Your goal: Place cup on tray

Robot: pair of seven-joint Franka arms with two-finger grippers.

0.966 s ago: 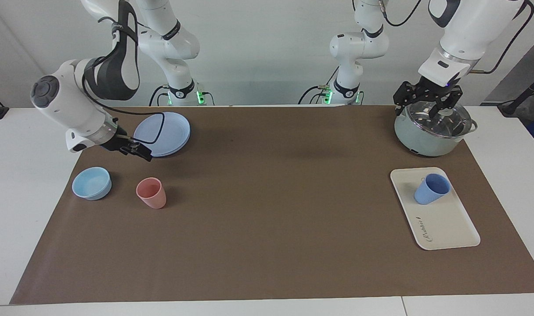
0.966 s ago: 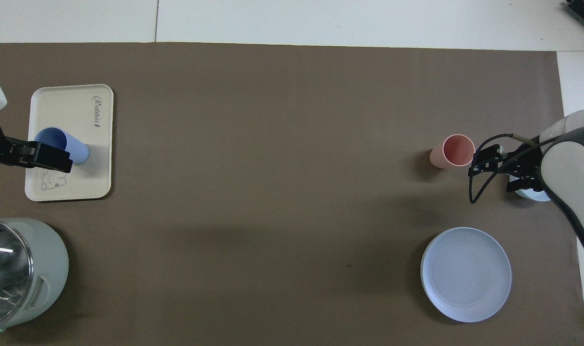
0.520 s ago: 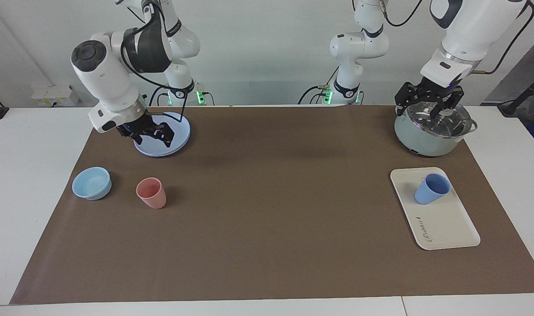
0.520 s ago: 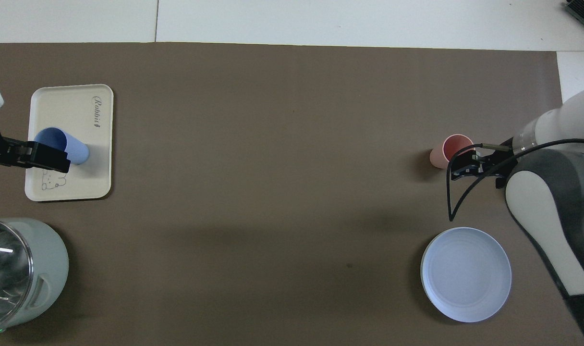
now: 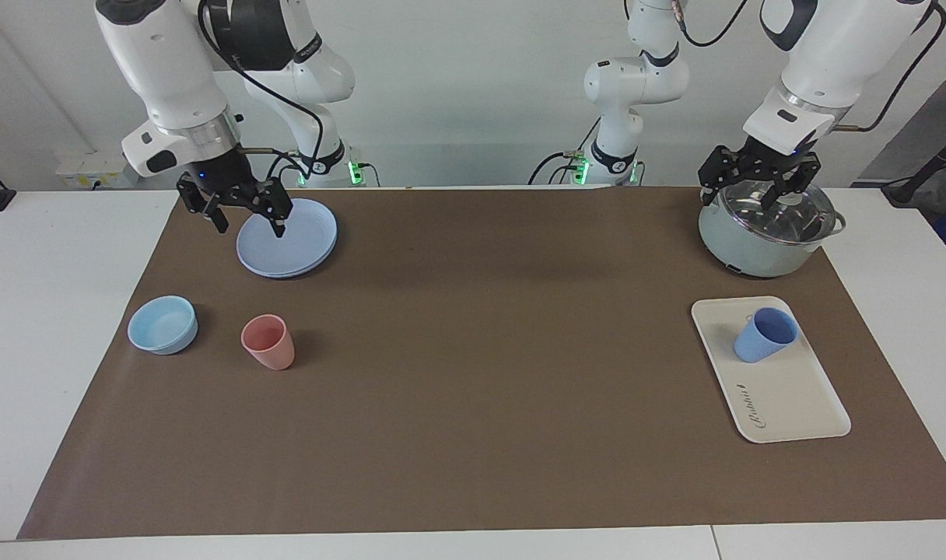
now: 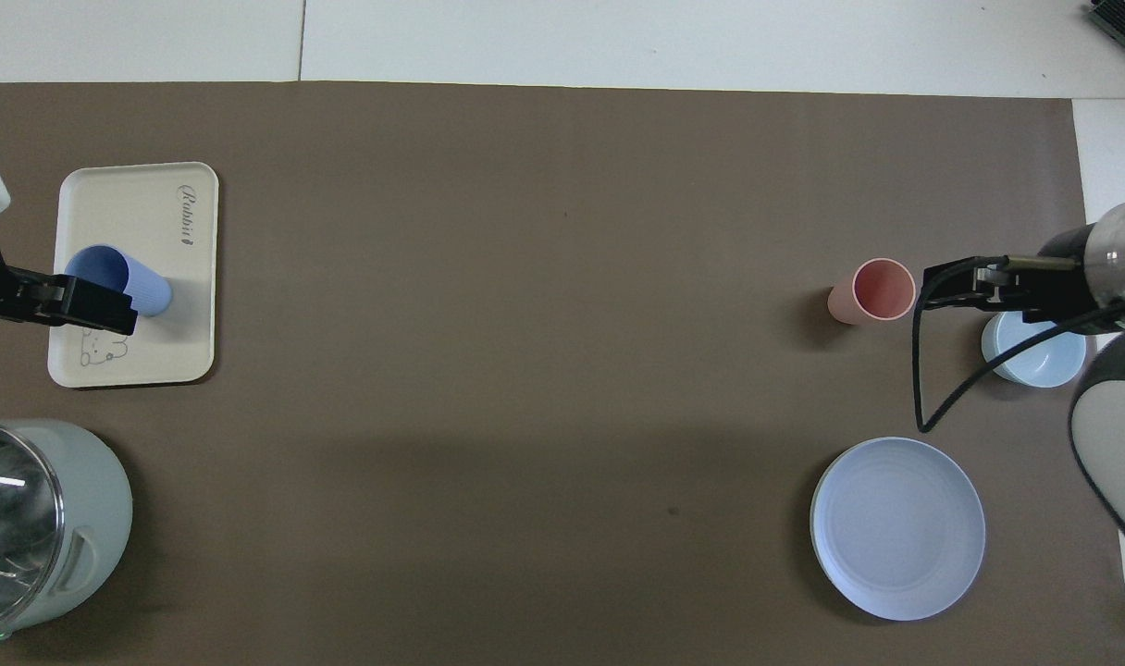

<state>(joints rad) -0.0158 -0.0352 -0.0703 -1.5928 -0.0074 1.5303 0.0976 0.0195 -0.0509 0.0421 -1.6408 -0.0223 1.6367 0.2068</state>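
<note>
The periwinkle-blue cup (image 5: 765,334) stands mouth up on the cream-white tray (image 5: 792,397) at the left arm's end of the table. They also show in the overhead view as the cup (image 6: 142,287) and the tray (image 6: 137,213). My left gripper (image 5: 741,194) is open and empty, raised high over the table and apart from the cup. In the overhead view the left gripper (image 6: 100,310) covers part of the cup. My right gripper (image 5: 250,225) is open and empty, pointing down high over the table. It also shows in the overhead view (image 6: 951,289).
A grey-green pot (image 5: 765,241) with a glass lid stands nearer to the robots than the tray. At the right arm's end lie a round blue plate (image 5: 298,233), a pink cup (image 5: 268,341) and a light-blue bowl (image 5: 162,324). A brown mat (image 5: 473,350) covers the table.
My right arm has risen from low beside the pink cup and bowl and now points its gripper down high over the table. The left gripper and the cup have barely moved.
</note>
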